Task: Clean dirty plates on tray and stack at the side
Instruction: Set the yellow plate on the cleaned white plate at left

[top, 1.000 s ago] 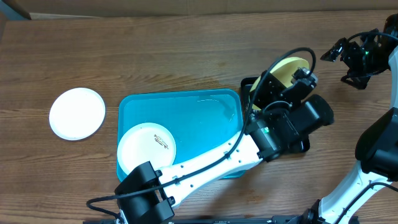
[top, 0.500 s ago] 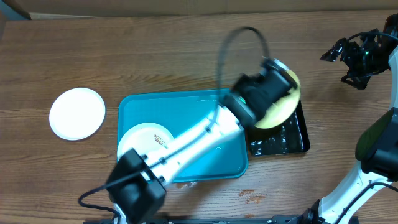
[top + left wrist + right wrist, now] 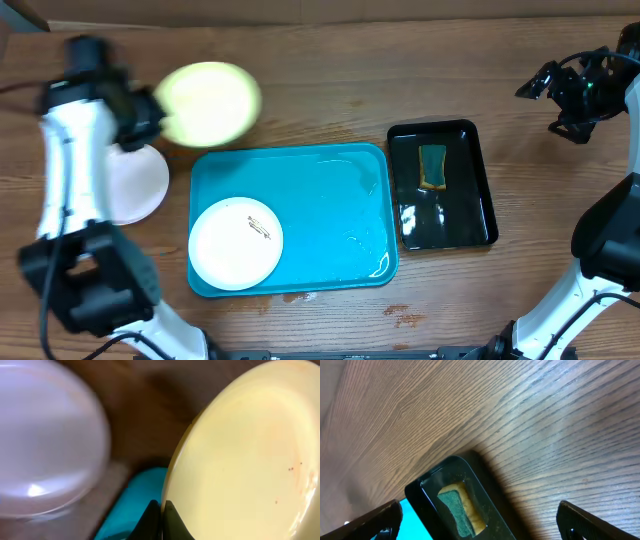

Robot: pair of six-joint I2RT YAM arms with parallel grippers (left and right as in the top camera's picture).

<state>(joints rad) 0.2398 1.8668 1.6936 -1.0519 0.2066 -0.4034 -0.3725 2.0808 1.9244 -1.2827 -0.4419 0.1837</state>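
The pale yellow-green plate [image 3: 208, 103] hangs above the wooden table [image 3: 330, 90], beyond the far left corner of the turquoise tray [image 3: 320, 200], and looks blurred from overhead. The left gripper [image 3: 161, 511] pinches its rim, the two dark fingers closed narrowly on the edge; in the left wrist view a few tiny dark specks show on the plate's inner face. Below and to the left of it, a white plate [image 3: 145, 187] lies on the table just beside the tray's left rim, partly covered from overhead by the left arm [image 3: 72, 170]. A second white plate [image 3: 236, 243], with a small dark smear near its middle, sits inside the tray at the near left corner. To the right of the tray, just beside it, lies a glossy black tray [image 3: 460, 215] holding a green and yellow sponge [image 3: 432, 165] at its far end. The right gripper [image 3: 480, 510] hovers well apart at the table's far right, its fingers spread wide with nothing between them.
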